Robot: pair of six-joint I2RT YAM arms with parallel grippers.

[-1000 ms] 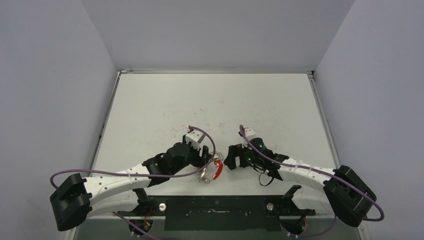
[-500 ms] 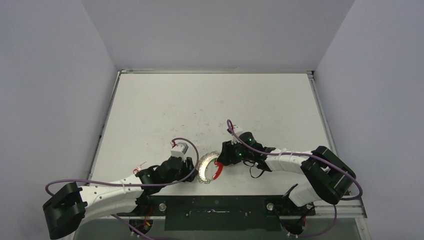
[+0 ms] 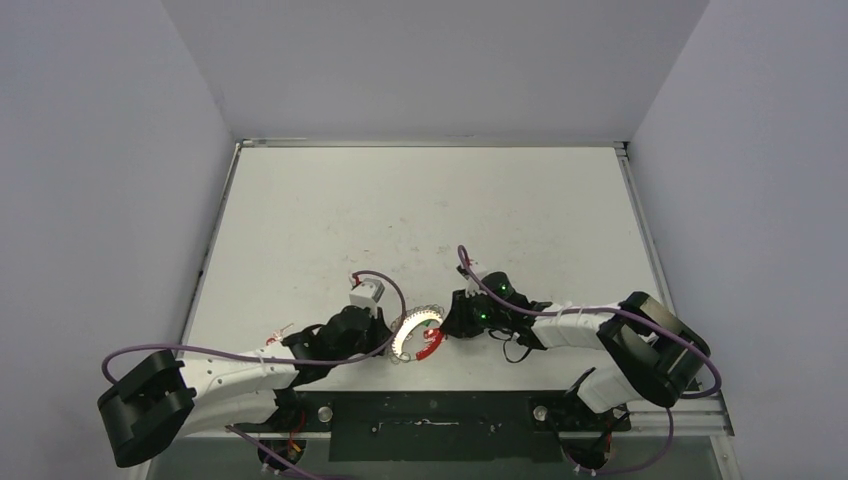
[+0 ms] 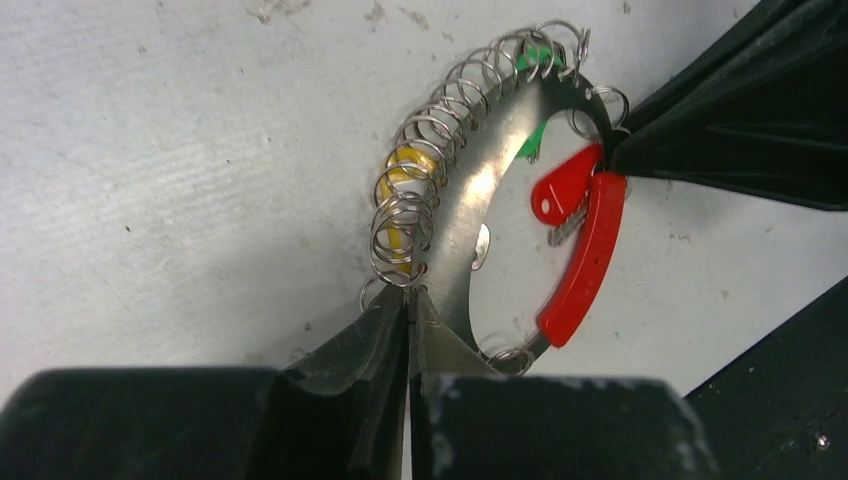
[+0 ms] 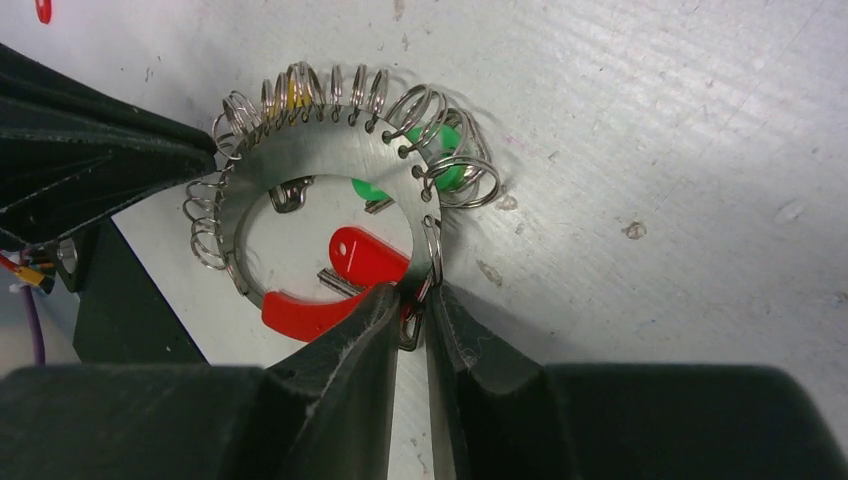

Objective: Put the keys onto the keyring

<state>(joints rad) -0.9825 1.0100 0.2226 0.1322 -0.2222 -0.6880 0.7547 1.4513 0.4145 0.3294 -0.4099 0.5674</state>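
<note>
**Q:** What is on the scuffed white desk [image 3: 420, 200]?

**A:** Two black claws meet near its front edge. The left claw [image 4: 410, 295] is pinched nearly closed on one side of the rim of a keyring [image 3: 405, 335]. The right claw [image 5: 412, 300] is clamped narrowly on the rim opposite.

**Q:** And the keyring itself?

**A:** It is a flat silvery metal band fringed with small wire loops. A red plastic arc [image 4: 585, 260] sits on its rim, and one end of the arc meets the right claw.

**Q:** The keys?

**A:** A tiny silver red-tagged key [image 5: 365, 255] lies inside the opening, beside the arc. A green tag [image 5: 440, 165] and a yellow tag [image 4: 400, 190] show among the loops.
</note>
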